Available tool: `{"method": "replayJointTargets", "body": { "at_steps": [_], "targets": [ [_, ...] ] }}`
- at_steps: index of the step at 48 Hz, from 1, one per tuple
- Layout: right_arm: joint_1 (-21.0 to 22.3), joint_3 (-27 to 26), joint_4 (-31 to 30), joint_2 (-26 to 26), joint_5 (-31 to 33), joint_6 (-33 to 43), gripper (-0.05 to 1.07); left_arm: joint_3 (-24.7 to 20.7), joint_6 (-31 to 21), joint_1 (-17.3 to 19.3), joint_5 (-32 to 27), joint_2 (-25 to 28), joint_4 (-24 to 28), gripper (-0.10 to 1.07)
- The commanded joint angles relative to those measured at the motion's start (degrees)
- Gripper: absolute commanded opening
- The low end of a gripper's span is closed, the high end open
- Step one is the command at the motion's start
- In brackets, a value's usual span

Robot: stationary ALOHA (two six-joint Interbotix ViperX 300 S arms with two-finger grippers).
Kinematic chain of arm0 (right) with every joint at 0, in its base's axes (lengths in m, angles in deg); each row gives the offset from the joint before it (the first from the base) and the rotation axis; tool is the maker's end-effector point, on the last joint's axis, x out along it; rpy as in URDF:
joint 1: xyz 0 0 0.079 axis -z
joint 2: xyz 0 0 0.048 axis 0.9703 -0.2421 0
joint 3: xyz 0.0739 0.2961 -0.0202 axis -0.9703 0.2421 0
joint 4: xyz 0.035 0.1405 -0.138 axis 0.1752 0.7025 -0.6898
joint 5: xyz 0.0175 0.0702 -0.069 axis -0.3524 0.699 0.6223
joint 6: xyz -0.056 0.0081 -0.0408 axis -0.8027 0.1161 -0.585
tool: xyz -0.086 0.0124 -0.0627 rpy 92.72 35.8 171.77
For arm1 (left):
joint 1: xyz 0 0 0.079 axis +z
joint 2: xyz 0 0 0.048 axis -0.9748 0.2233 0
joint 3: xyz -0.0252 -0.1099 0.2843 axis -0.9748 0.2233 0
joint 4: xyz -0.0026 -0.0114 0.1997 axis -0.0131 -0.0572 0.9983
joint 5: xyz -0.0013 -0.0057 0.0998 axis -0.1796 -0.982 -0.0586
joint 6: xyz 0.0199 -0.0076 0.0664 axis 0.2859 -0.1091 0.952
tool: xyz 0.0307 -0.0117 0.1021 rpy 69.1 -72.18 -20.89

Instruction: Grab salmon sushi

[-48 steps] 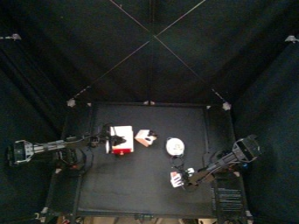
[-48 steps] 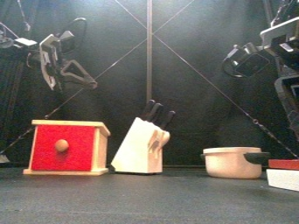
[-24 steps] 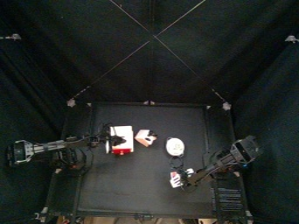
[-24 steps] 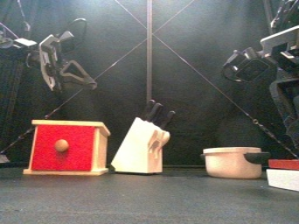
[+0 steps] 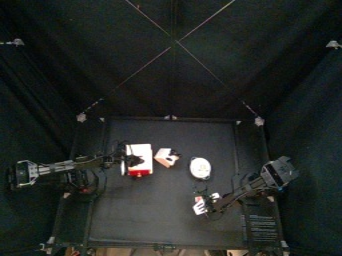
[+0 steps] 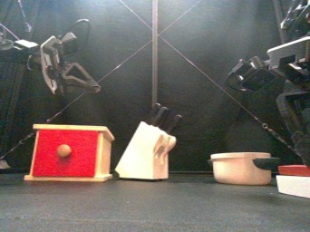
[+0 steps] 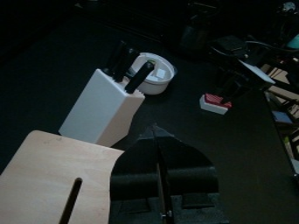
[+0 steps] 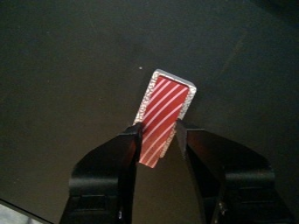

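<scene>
The salmon sushi (image 8: 165, 109), a small red-and-white striped oblong on a white base, lies on the black table near its front right (image 5: 199, 206). It also shows at the right edge of the front view (image 6: 295, 179) and small in the left wrist view (image 7: 216, 102). My right gripper (image 8: 158, 133) is open, low over it, with one jaw on each side of the sushi's near end. My left gripper (image 7: 160, 133) is shut and empty, held high over the table's left (image 5: 116, 160) beside the red box.
A red-fronted wooden box (image 5: 138, 160) stands left of centre, with a white knife block (image 5: 166, 156) next to it and a round white pot (image 5: 201, 167) further right, just behind the sushi. The table's front left is bare.
My right arm has come down and forward towards the sushi. The left arm and the objects have not moved.
</scene>
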Motion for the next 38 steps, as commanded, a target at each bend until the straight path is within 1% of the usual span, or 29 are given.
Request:
{"method": "replayJointTargets", "body": {
  "at_steps": [1,38],
  "targets": [
    [0.26,-0.97,-0.62,0.53,-0.79,0.09,0.75,-0.70,0.09,-0.18,0.09,0.00,-0.09,0.14],
    [1.41,-0.44,-0.70,-0.70,-1.14,-0.09,0.74,-0.62,0.09,-0.18,0.00,0.00,-0.18,0.14]
  ]
}}
